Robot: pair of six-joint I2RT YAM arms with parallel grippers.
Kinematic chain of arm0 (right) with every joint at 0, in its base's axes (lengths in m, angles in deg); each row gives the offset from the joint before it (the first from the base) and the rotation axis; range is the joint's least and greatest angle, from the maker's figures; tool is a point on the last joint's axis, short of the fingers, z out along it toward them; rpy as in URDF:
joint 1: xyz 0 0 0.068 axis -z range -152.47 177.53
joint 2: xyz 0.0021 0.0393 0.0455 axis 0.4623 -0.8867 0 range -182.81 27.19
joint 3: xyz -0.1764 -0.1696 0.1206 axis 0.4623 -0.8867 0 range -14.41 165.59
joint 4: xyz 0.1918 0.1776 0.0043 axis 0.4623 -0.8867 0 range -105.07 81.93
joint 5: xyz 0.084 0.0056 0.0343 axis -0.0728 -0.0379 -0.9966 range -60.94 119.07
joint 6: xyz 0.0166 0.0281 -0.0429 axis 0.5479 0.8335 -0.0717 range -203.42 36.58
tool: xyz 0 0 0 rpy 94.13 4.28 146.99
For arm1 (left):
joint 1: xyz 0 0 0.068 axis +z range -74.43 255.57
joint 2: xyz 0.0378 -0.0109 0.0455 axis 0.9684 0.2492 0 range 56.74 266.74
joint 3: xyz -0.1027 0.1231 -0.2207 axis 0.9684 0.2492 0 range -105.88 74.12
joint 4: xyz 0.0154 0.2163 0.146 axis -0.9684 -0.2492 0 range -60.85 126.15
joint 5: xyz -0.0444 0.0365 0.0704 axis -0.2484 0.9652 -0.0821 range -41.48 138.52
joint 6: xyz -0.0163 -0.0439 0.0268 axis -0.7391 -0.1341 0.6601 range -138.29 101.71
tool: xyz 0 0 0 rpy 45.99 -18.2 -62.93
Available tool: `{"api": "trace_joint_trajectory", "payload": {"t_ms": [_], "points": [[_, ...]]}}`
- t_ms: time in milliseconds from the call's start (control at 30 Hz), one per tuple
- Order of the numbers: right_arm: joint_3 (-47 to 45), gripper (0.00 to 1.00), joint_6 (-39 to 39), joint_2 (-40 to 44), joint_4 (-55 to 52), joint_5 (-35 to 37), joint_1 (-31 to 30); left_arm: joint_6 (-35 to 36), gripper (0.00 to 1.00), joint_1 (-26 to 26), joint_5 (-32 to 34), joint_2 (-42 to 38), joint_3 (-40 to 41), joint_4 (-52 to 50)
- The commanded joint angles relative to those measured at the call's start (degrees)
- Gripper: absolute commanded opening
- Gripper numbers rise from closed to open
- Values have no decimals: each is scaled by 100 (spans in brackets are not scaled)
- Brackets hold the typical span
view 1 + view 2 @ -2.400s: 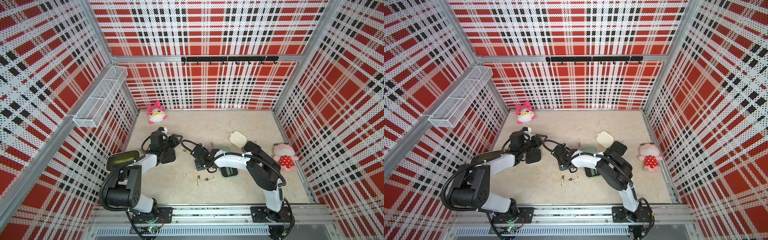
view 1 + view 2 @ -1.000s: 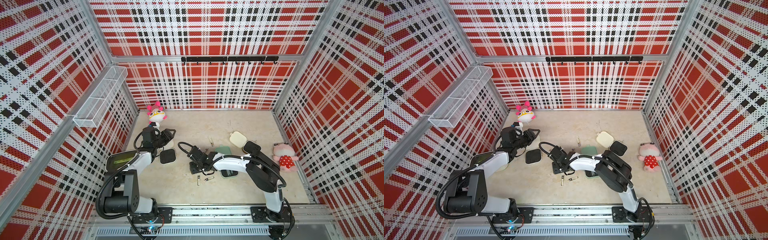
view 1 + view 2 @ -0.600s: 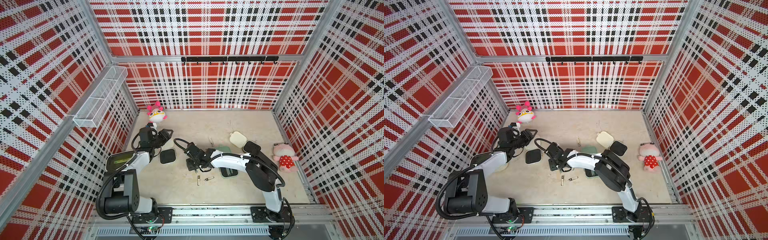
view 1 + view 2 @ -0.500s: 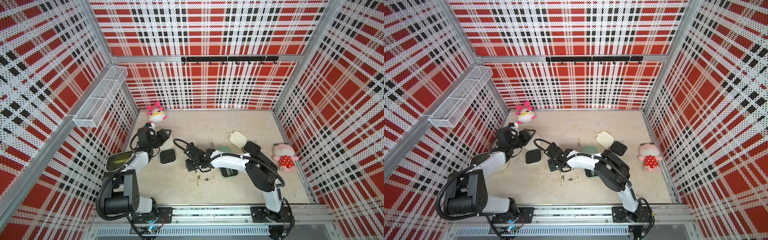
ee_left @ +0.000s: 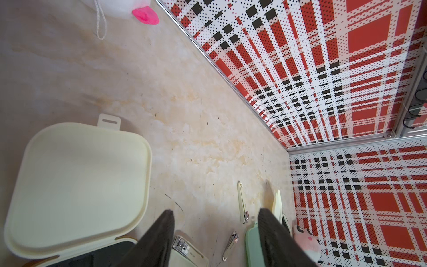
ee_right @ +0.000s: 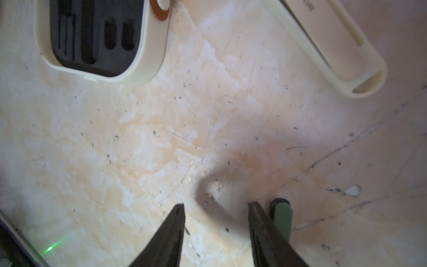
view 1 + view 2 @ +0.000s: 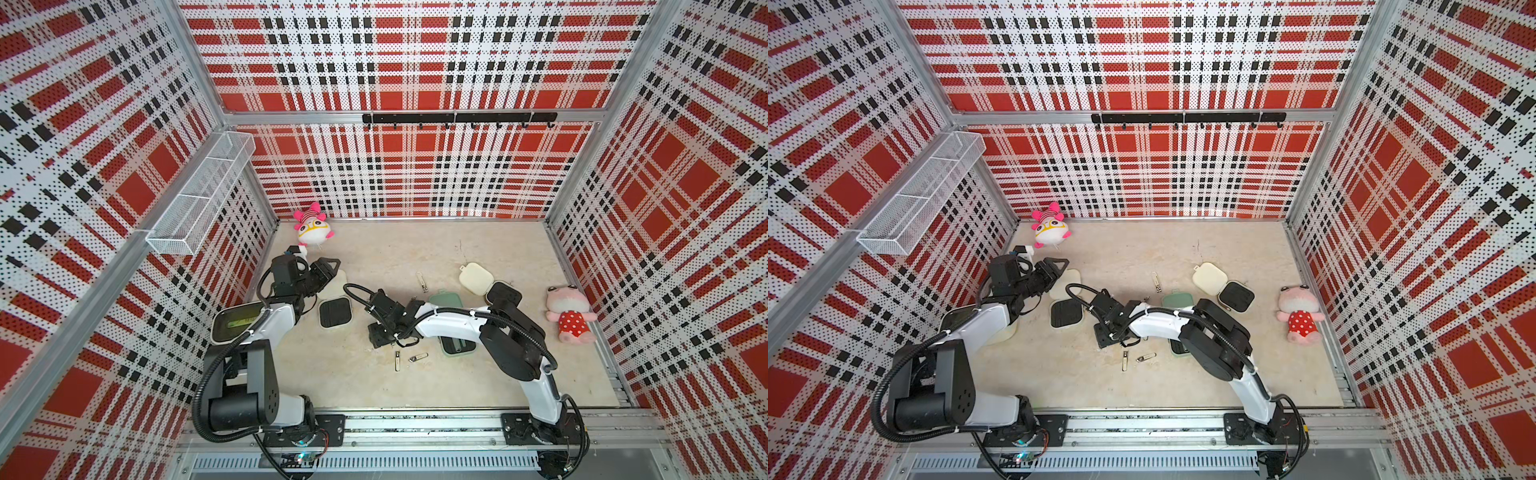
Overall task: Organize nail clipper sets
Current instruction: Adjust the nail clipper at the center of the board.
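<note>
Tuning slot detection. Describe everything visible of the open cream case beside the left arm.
The cream rounded-square plastic hinged case lies opened flat on the beige marbled tabletop. Its base holds a black inner tray with tool-shaped slots that look empty. Orange-brown hinge straps join the base to the smooth cream lid, which has a slotted tab on its free edge. The left end effector hangs open well above the case, not touching it.

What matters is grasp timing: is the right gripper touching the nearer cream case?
Apart. Right wrist view shows bare table between the right gripper and that cream case.
</note>
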Motion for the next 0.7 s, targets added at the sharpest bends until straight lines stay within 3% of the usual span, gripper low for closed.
{"api": "trace_joint_trajectory", "payload": {"t_ms": [0, 667], "points": [[-104, 49, 122, -54, -138, 169, 92, 96, 62, 12, -90, -128, -46, -29], [-1283, 51, 336, 614, 182, 303, 400, 17, 62, -649, 268, 60, -41, 102]]}}
